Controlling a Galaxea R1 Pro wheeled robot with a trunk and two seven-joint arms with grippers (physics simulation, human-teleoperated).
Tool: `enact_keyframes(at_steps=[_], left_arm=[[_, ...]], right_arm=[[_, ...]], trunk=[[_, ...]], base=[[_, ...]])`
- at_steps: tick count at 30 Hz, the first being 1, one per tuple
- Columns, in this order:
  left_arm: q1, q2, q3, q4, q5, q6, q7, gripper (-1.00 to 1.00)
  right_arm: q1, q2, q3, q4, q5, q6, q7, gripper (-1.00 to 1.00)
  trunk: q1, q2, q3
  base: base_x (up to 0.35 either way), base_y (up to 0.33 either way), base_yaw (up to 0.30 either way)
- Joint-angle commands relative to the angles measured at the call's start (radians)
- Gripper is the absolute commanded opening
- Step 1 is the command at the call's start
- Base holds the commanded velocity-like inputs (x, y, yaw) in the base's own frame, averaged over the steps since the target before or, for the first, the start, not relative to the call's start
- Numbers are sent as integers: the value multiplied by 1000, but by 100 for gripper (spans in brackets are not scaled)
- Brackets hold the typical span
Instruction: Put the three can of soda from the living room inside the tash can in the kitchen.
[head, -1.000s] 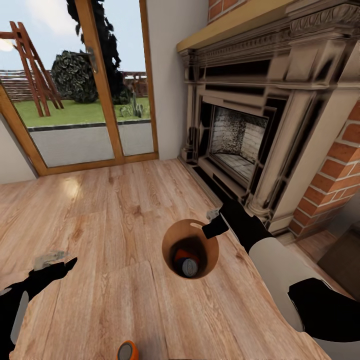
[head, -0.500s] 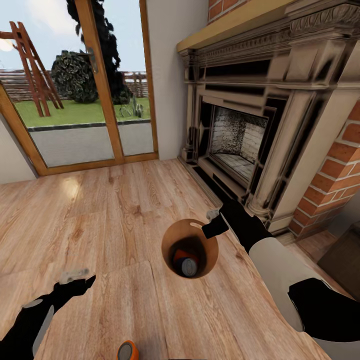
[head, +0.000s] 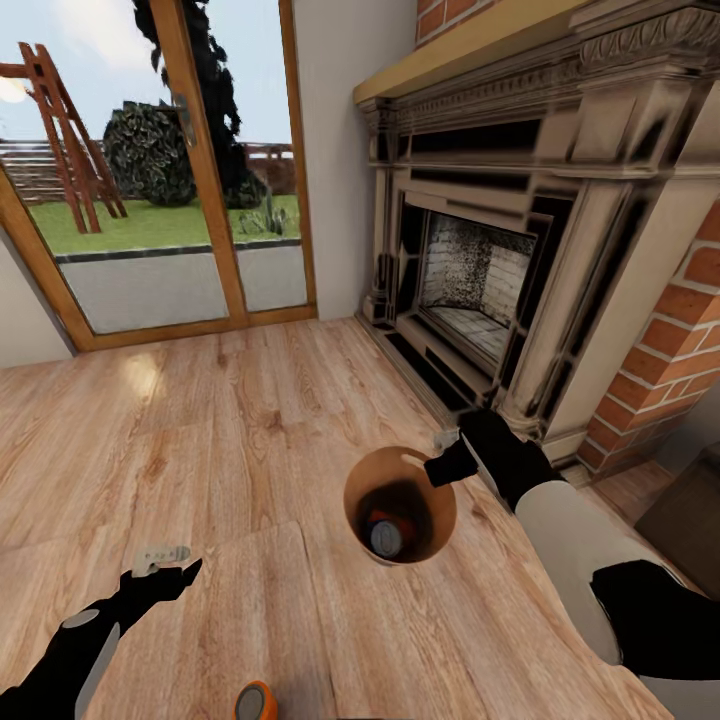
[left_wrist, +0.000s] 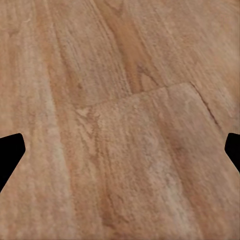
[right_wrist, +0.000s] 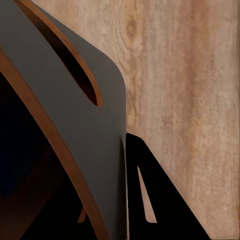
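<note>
My right pincer (head: 447, 455) pinches the tash can (head: 400, 505) rim, cans inside, while my left pincer (head: 165, 565) hangs spread above the floor (head: 250, 420).

Wood floor (head: 230, 420), fireplace (head: 480, 270), glass doors (head: 150, 170)

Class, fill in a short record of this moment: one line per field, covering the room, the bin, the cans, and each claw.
room: living room, fireplace, glass doors, wood floor
bin: trash can gripped at its rim by the right claw
cans in bin: at least two, one orange, one with a silvery top
can outside: orange can on the floor at the head view's lower edge
left claw: open over bare floor, holding nothing
</note>
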Motion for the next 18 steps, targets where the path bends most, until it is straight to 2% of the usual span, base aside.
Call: enact_keyframes(at_steps=[1,9,15,18], left_arm=[[0,0,0,0,0,0,0,100],[0,0,-1,0,2,-1,0,100],[0,0,-2,-1,3,-2,-1,100],[0,0,-2,-1,3,-2,0,100]], right_arm=[[0,-3,-5,7,-39,7,6,-100],[3,-23,-12,47,-40,7,12,-100],[3,-26,-18,135,-41,7,15,-100],[3,-25,-51,154,-40,7,13,-100]], trunk=[[0,0,0],[0,0,0],[0,0,0],[0,0,0]], base=[[0,0,0],[0,0,0],[0,0,0],[0,0,0]])
